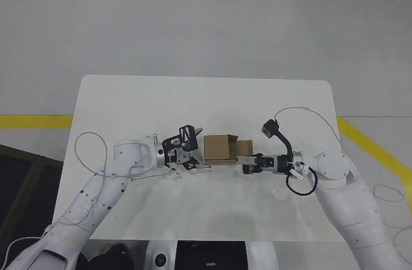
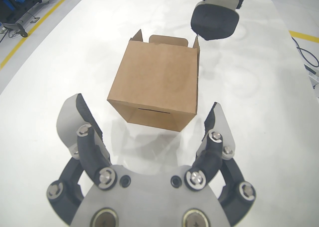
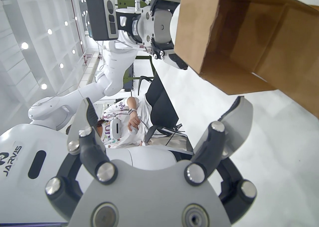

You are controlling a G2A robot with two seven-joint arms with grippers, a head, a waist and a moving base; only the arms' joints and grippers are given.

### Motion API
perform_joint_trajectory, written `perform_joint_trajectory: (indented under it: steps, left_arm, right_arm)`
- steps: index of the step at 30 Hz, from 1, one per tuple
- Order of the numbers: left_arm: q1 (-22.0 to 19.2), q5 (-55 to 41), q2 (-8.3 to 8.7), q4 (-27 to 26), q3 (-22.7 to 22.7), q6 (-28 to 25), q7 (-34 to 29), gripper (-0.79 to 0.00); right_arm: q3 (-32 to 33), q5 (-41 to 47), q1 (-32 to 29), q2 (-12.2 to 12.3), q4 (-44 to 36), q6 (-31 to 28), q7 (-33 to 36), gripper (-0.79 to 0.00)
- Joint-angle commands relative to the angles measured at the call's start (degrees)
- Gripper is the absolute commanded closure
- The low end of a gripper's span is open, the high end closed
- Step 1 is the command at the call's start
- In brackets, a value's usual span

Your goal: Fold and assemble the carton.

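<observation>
Carton [image 1: 219, 148] lies on its side on the table [image 1: 192, 94] between my left gripper [image 2: 147, 103] and right gripper [image 3: 163, 103], both spread and empty; its flaps [image 1: 244, 144] facing my right stand unfolded, so folding them seems next.

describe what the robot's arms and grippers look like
The left arm and right arm have glossy white rounded shells, each trailed by a thin pale cable. The right arm also carries a black cable at its wrist. The left gripper and right gripper match: a grey metal base plate, black linkage bars with silver bolts, and two curved grey fingers lined with black pads.
</observation>
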Motion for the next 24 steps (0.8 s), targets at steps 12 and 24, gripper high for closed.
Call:
perform_joint_trajectory:
  steps: [12,24]
  left_arm:
    - [-0.83,-0.71,-0.56,0.82,1.04,-1.29,-1.17,-0.785]
    - [-0.93,-1.23,-0.73,0.35,1.17,-2.87,-2.21,-0.785]
  right_arm:
    - [-4.67,6.61,5.29,-1.20,8.42,-7.32,4.07,-0.785]
    - [-11.02,11.64,12.36,-3.61,17.74,-10.77,4.25,-0.785]
